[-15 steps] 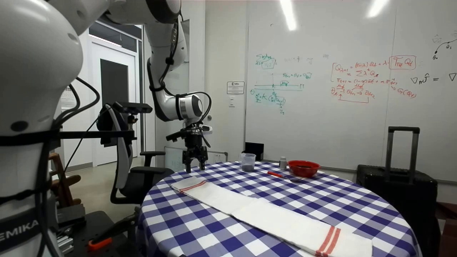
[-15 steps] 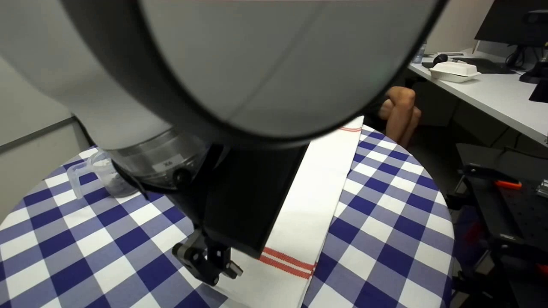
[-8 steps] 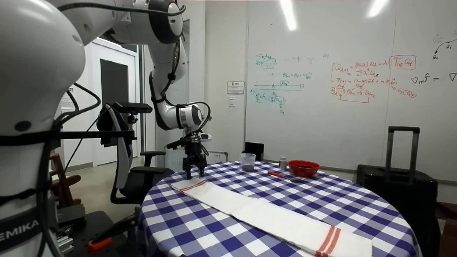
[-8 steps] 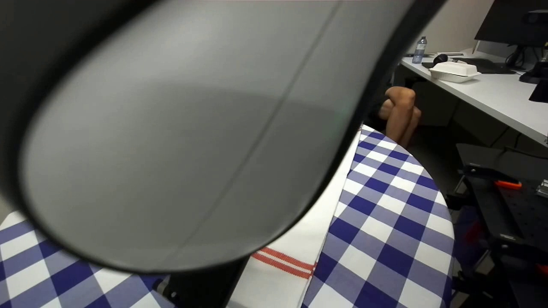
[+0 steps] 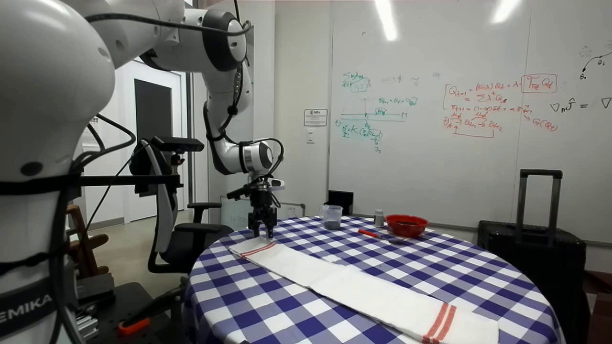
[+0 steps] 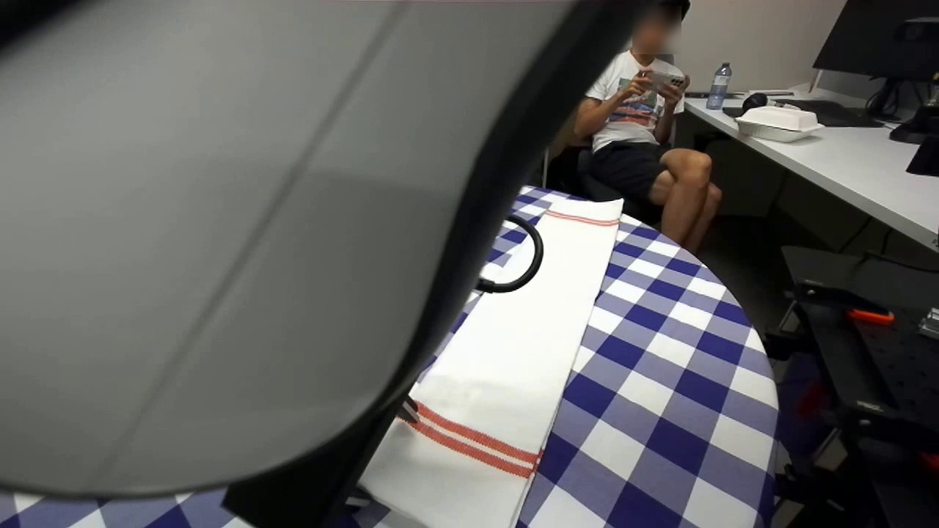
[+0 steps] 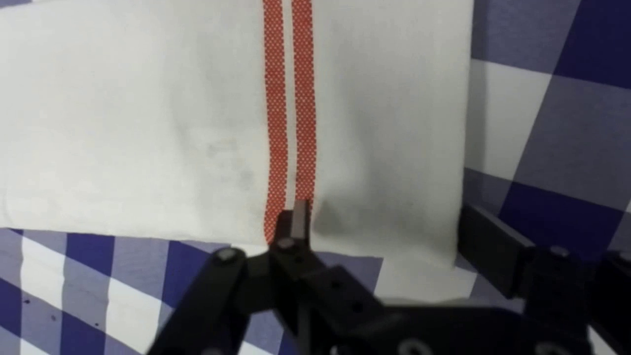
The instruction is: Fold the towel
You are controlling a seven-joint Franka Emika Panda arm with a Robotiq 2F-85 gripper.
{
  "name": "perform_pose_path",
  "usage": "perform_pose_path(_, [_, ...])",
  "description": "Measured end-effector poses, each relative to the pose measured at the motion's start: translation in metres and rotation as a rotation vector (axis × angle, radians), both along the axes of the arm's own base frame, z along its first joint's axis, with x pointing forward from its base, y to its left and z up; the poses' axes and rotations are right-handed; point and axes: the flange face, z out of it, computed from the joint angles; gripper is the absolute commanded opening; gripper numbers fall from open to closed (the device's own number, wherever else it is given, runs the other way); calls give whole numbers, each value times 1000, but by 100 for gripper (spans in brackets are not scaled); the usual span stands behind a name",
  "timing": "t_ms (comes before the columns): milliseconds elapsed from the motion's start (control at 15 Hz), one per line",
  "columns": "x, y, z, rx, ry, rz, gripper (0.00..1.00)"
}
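Observation:
The white towel [image 5: 354,286] lies flat as a long strip on the blue-and-white checkered tablecloth, with a pair of red stripes near each end. It also shows in an exterior view [image 6: 513,330], partly behind the arm, and in the wrist view [image 7: 148,123]. My gripper [image 5: 263,234] is low at the towel's striped far end. In the wrist view my gripper [image 7: 384,209] is open, one finger over the red stripes near the towel's long edge, the other just beyond its end edge. Nothing is held. Whether the fingertips touch the cloth I cannot tell.
A clear measuring cup [image 5: 332,217], a small grey container [image 5: 378,218], a red bowl [image 5: 406,225] and a red-handled utensil [image 5: 370,233] stand or lie toward the table's back. A person [image 6: 638,110] sits beyond the table. A black suitcase [image 5: 530,272] stands beside it.
My gripper has come down to the towel's striped end and shifted slightly; its fingers are now along the towel's long edge. The towel has not moved.

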Motion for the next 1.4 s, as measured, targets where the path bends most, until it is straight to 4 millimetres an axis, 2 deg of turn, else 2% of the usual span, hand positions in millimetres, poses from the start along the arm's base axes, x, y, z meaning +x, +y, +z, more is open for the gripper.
perform_pose_path(400, [6, 2, -5, -17, 14, -9, 1])
perform_pose_path(533, [4, 6, -1, -15, 19, -2, 1])
perform_pose_path(600, [2, 10, 2, -8, 22, 11, 4])
perform_pose_path(733, [-3, 21, 15, 17, 25, 47, 4])
perform_pose_path(867, [-8, 34, 39, 44, 12, 88, 4])
perform_pose_path(1067, [-15, 45, 91, 78, -32, 137, 4])
perform_pose_path(1400, [-22, 40, 175, 73, -140, 216, 4])
